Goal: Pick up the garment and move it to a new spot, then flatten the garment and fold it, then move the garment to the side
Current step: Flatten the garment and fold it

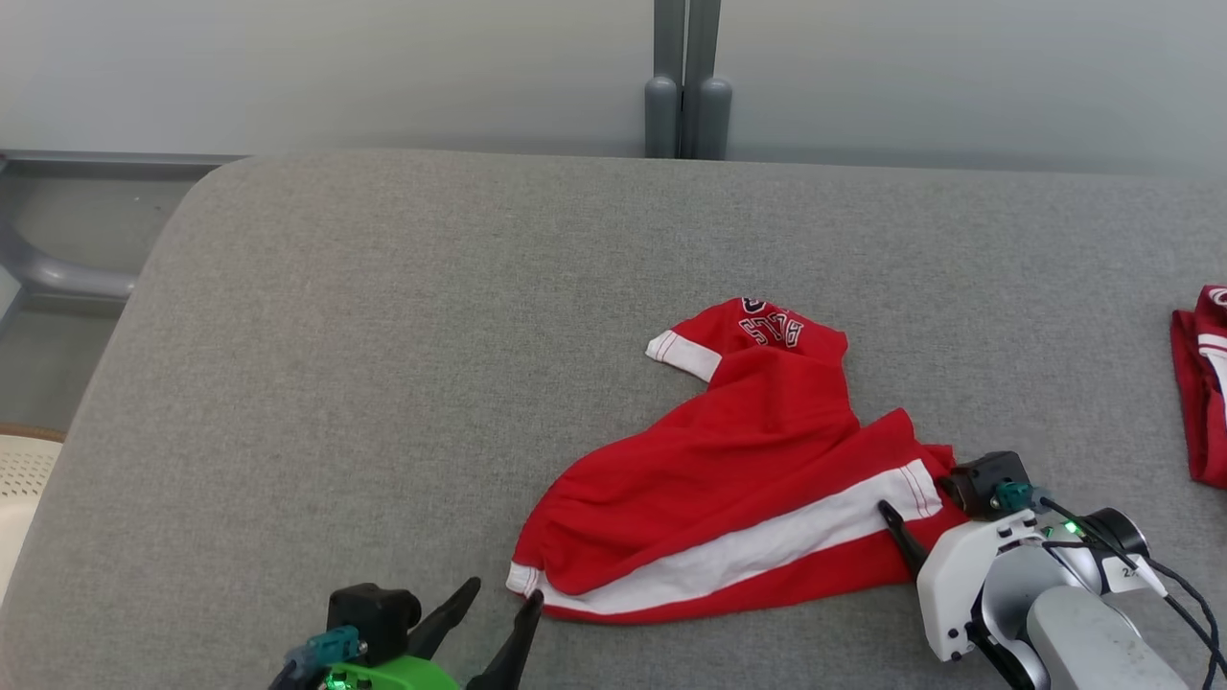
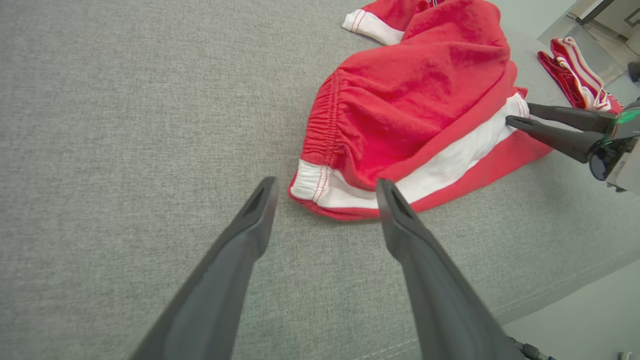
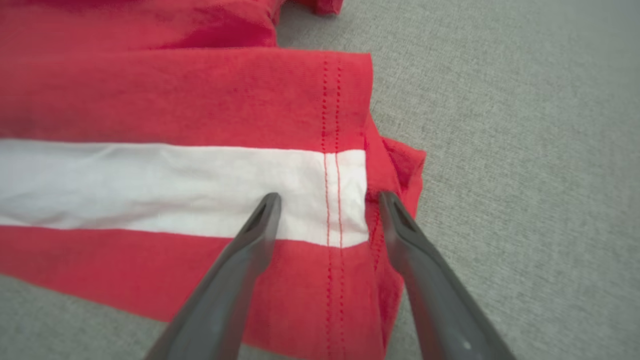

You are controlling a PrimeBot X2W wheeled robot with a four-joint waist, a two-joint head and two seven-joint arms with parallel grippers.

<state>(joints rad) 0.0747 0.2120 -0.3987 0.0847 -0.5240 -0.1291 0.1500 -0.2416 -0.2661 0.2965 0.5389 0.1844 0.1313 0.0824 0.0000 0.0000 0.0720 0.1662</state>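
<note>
**A:** How far along is it?

**B:** Early, I'd judge. The garment [image 1: 729, 460] lies bunched on the grey surface [image 1: 383, 335], right of centre and toward the near edge. One end is twisted away to the far side. It isn't flat, folded or set aside, and nothing is lifted. I can't tell whether this is already its new spot.

**A:** And the jaws?

**B:** Both pairs stand wide and hold nothing. The left jaws are at the near-left corner. In the left wrist view that white-trimmed corner sits just past the tips, between the two fingers [image 2: 250, 220]. The right jaws are over the right end, their fingers [image 3: 255, 225] straddling the stitched hem where the white stripe stops.

**A:** Touching the cloth?

**B:** Very close, but I can't tell.

**A:** That other red piece?

**B:** It's a second red garment [image 1: 1203, 383] at the right edge, well apart.
</note>
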